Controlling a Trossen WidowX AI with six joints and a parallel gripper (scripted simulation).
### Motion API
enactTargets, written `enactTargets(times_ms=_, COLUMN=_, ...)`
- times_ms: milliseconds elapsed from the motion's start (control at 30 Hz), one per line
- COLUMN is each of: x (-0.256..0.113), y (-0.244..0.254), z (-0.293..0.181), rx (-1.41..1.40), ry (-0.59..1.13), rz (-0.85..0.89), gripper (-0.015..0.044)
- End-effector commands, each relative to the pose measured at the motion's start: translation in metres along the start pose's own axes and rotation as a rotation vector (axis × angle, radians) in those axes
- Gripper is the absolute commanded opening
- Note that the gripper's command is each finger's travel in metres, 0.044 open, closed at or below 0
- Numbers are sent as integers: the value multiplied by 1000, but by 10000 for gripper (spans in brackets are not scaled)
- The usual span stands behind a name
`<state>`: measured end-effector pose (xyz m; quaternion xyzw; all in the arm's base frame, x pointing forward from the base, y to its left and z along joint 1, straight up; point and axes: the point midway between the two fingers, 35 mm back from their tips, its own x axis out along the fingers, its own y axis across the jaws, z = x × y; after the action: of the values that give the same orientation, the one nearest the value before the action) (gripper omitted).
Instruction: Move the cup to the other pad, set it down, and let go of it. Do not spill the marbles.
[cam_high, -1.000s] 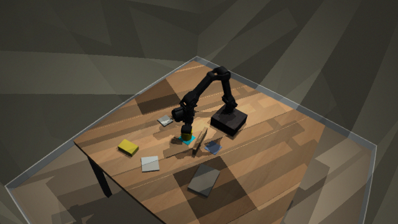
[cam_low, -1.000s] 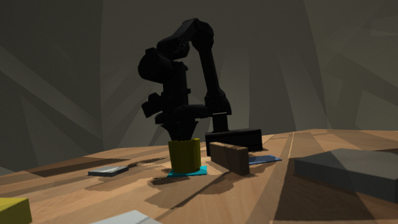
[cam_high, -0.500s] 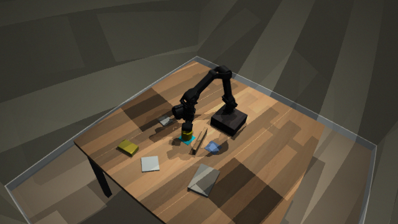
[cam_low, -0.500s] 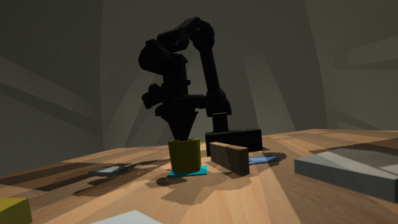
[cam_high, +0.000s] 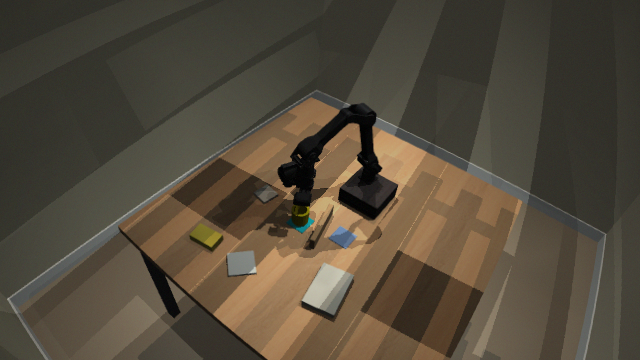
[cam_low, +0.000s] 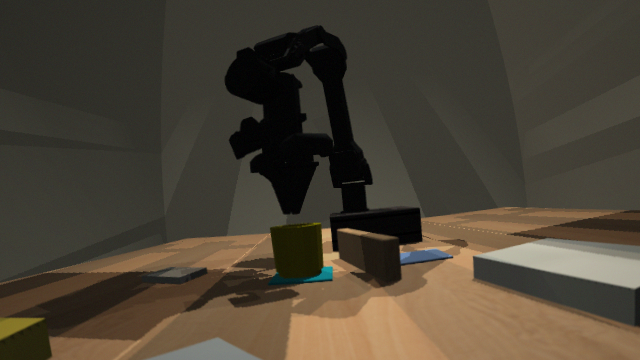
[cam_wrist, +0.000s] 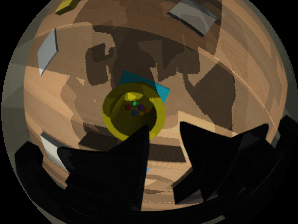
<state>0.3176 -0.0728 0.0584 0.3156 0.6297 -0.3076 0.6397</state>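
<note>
The yellow cup (cam_high: 300, 216) (cam_low: 297, 252) (cam_wrist: 131, 120) stands upright on the cyan pad (cam_high: 302, 229) (cam_low: 327, 274) (cam_wrist: 132, 77). Several small coloured marbles (cam_wrist: 135, 108) lie inside it in the wrist view. My gripper (cam_high: 301, 203) (cam_low: 291, 214) (cam_wrist: 164, 127) is open, its fingertips just above the cup's rim with a small gap in the exterior view. Nothing is held between the fingers. The blue pad (cam_high: 343, 237) (cam_low: 427, 256) lies on the far side of the wooden barrier with nothing on it.
The low wooden barrier (cam_high: 321, 227) (cam_low: 370, 252) stands between the pads. A white box (cam_high: 328, 290) (cam_low: 560, 272), a yellow block (cam_high: 206, 237) (cam_low: 25, 337), a light grey square (cam_high: 241, 263) and a small grey slab (cam_high: 266, 193) (cam_low: 175, 274) lie around on the table.
</note>
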Motion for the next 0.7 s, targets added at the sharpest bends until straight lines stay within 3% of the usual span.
enactTargets(times_ms=0, x=-5, y=0, z=0, rx=-3, ry=-9, rz=5, gripper=147)
enactTargets(times_ms=367, x=-5, y=0, z=0, rx=0, ry=-1, rz=1, gripper=435)
enactTargets(times_ms=667, x=-44, y=-1, z=-1, rx=-2, ry=-6, rz=4, gripper=440)
